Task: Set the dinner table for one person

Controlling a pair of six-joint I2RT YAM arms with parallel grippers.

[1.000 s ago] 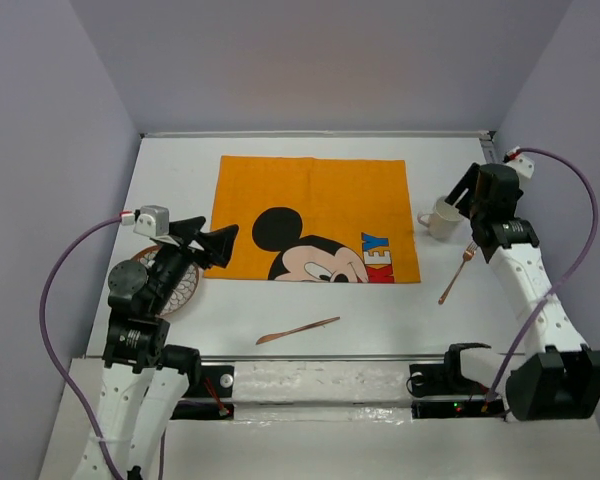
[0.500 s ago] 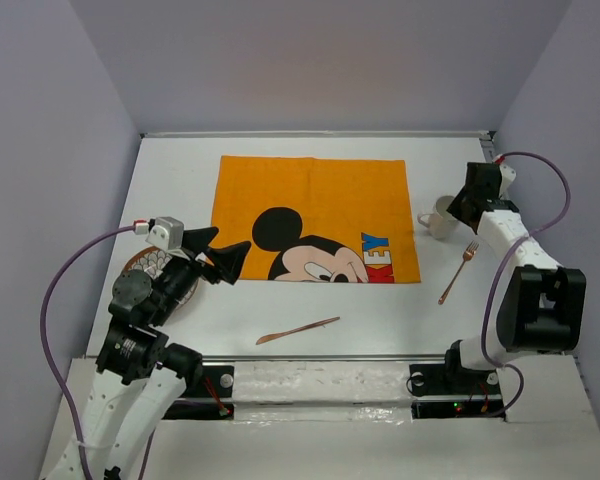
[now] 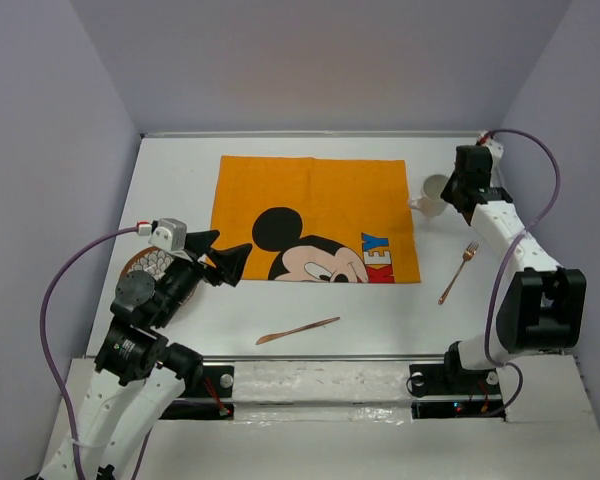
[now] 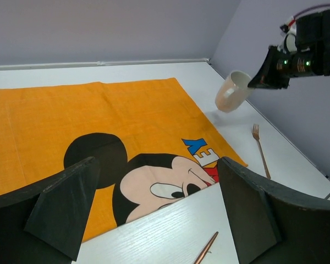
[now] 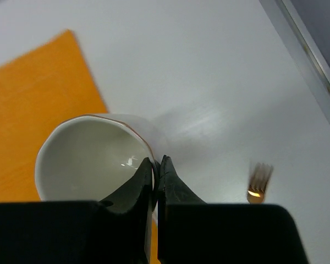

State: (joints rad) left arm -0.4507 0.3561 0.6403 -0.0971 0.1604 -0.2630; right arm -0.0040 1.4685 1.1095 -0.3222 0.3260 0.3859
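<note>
Dinner table (image 3: 380, 310) spans the whole workspace under both arms. Right gripper (image 5: 158, 165) is pinched tight on the cup (image 5: 88, 148) rim; cup tilted, looks lifted just right of the placemat (image 3: 310, 215). Step: placing the cup. Next: set it down upright by the placemat. Left gripper (image 4: 157, 165) wide open, empty.

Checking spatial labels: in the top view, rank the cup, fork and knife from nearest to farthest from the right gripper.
1. The cup, its rim pinched in the right gripper.
2. The fork, right side, toward the bases.
3. The knife, near edge, middle.
</note>
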